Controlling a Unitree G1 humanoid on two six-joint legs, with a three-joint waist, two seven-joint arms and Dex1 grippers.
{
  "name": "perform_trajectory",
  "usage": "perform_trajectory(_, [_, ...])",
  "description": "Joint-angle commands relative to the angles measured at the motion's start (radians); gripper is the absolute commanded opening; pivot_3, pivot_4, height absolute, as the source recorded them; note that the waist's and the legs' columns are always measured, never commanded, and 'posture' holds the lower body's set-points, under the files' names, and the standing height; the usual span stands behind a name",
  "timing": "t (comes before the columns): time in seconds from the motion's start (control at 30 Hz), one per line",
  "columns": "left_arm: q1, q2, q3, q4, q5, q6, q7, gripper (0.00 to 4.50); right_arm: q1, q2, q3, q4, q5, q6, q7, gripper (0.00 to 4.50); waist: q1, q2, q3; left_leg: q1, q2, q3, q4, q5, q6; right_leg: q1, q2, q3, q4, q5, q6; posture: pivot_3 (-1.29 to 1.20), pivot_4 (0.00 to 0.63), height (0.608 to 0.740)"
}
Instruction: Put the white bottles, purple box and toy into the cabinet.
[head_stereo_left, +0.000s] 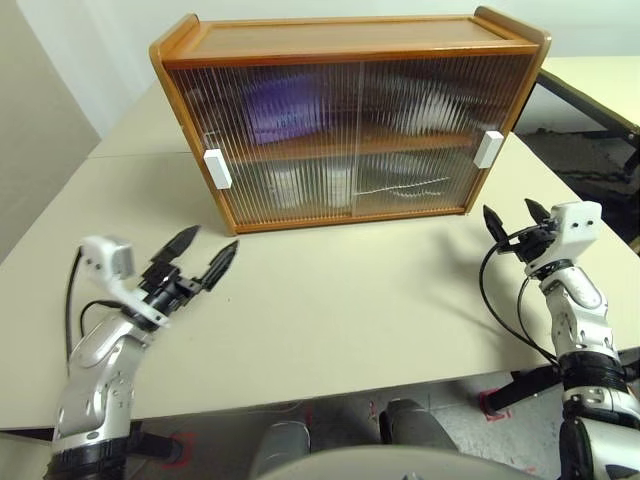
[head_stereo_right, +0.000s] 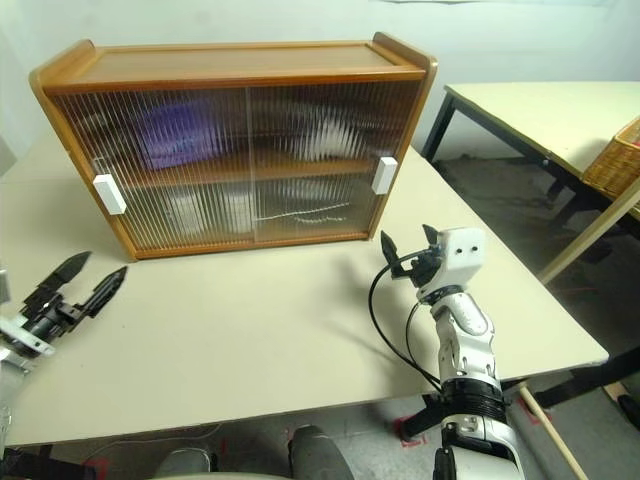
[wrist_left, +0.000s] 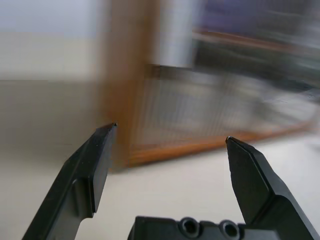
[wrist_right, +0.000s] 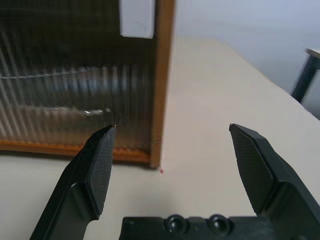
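The cabinet (head_stereo_left: 350, 40) stands at the back of the table with both ribbed sliding doors closed and their white handles (head_stereo_left: 217, 168) (head_stereo_left: 488, 149) at the outer ends. Through the doors, the purple box (head_stereo_left: 280, 105) is a lilac blur on the upper shelf at the left. A white blur that may be the toy (head_stereo_left: 425, 100) lies on the same shelf to the right. Two white bottles (head_stereo_left: 285, 184) (head_stereo_left: 338, 183) stand on the lower shelf. My left gripper (head_stereo_left: 215, 238) is open and empty over the table, left of the cabinet front. My right gripper (head_stereo_left: 508, 208) is open and empty beside the cabinet's right corner.
The beige table (head_stereo_left: 340, 300) stretches bare between my arms, its front edge close to me. A second table (head_stereo_right: 540, 110) stands to the right across a gap, with a wicker basket (head_stereo_right: 615, 160) on it.
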Motion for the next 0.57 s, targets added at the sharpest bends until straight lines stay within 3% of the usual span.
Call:
perform_trajectory(0.03, [-0.037,-0.011,0.098,0.159,0.047,-0.114,0.118,4.5,-0.023,-0.019,-0.004,0.067,-0.009,-0.036,0.017,4.46,0.006,0.0,0.0,0.0,0.0,0.0,0.0,0.0,0.0,0.0,0.0,0.0,0.0,0.0,0.0,-0.03,0.0,0.74])
perform_trajectory(0.23, [-0.092,0.02,0.145,0.352,0.101,-0.236,0.185,4.5,-0.036,-0.035,-0.001,0.089,-0.015,-0.056,0.013,4.46,0.01,0.0,0.0,0.001,0.0,0.0,0.001,0.001,-0.001,0.001,0.0,0.0,0.001,0.002,-0.004,-0.04,0.0,0.74])
perform_trajectory(0.57, [-0.135,0.035,0.132,0.498,0.109,-0.316,0.171,4.5,0.026,-0.044,-0.008,-0.033,0.001,-0.008,-0.004,4.46,0.004,-0.002,0.0,0.001,-0.001,0.001,0.001,0.001,-0.001,0.001,0.0,0.0,0.001,0.003,-0.005,-0.08,0.0,0.74])
